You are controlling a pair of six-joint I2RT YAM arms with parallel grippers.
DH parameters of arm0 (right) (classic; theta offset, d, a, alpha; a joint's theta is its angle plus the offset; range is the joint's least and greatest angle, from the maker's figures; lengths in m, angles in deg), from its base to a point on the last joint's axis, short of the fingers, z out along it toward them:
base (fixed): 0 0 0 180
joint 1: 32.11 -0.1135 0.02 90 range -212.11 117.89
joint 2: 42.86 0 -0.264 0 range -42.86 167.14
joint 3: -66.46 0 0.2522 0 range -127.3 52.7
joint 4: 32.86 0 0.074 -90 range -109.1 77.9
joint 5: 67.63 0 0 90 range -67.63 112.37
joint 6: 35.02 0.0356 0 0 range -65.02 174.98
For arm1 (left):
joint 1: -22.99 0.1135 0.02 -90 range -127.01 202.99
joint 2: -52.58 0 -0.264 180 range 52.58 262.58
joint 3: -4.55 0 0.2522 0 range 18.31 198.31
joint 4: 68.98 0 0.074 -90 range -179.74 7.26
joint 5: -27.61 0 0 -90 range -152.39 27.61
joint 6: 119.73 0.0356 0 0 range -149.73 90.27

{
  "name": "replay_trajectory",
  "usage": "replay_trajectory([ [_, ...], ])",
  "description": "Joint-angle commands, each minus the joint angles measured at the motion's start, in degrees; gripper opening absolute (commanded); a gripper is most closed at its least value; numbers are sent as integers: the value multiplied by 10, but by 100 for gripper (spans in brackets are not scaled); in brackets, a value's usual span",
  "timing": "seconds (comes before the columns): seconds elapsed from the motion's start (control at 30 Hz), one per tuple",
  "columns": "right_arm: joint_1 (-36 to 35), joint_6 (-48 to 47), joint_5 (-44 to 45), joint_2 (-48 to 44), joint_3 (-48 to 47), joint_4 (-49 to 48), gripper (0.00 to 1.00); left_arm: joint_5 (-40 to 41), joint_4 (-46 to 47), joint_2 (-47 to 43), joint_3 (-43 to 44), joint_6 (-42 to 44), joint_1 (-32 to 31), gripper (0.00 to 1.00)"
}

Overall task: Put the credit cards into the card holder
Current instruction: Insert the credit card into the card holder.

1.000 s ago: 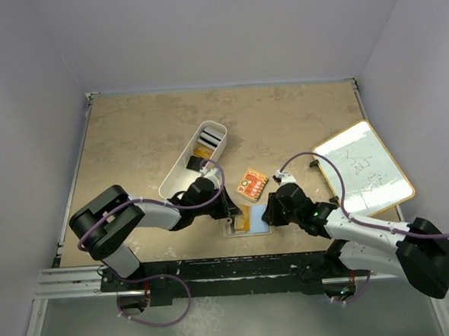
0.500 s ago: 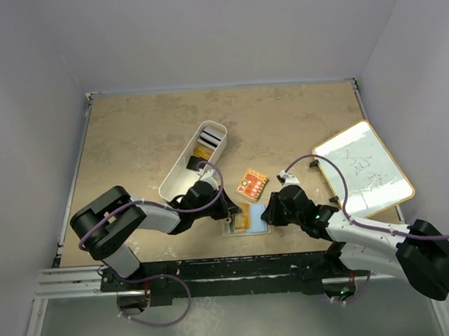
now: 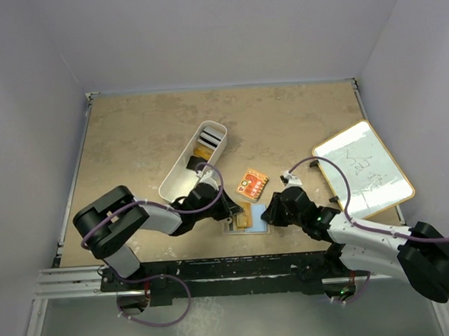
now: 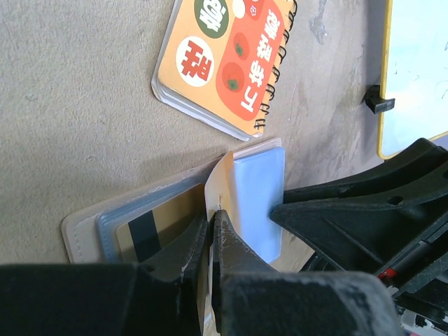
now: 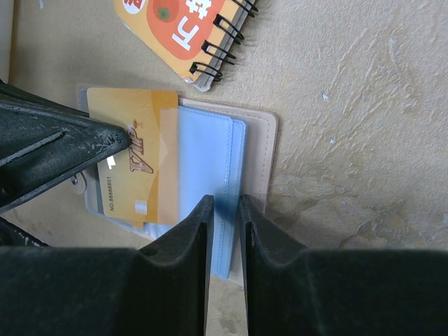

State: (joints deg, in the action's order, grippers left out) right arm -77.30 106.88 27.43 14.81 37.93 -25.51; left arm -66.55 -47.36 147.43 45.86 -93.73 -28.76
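At the left of the worktop a long white bin is set slantwise, and black, grey and orange-gold credit cards are seen lying in it. Just right of the bin's near end, the left jaws are clenched on the edge of a gold card, which is held tilted over the open card holder. One end of the card is covered by a clear pocket of the holder. The holder is laid flat near the front edge of the worktop, between the two arms, with its beige cover underneath and pale blue leaves on top. An orange spiral notebook is lying just beyond it, close to the holder's far edge but apart from it. The right jaws are closed narrowly on the blue leaf at the holder's right side, so the holder is hemmed in by an arm on either side. Farther right, well apart, a yellow-framed whiteboard is placed at an angle. Compared with a second earlier, the right wrist is found turned slightly, while the bin, notebook, holder and whiteboard are seen in the same places.
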Motion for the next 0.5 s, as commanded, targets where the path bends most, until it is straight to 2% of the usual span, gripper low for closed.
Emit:
replay_trajectory([
  [0.0, -2, 14, -6, 0, 9, 15, 23, -6, -49, 18, 5, -3, -11, 0],
  [0.47, -2, 14, 0, -11, 7, 22, 23, -30, -79, 5, -9, -1, -14, 0],
])
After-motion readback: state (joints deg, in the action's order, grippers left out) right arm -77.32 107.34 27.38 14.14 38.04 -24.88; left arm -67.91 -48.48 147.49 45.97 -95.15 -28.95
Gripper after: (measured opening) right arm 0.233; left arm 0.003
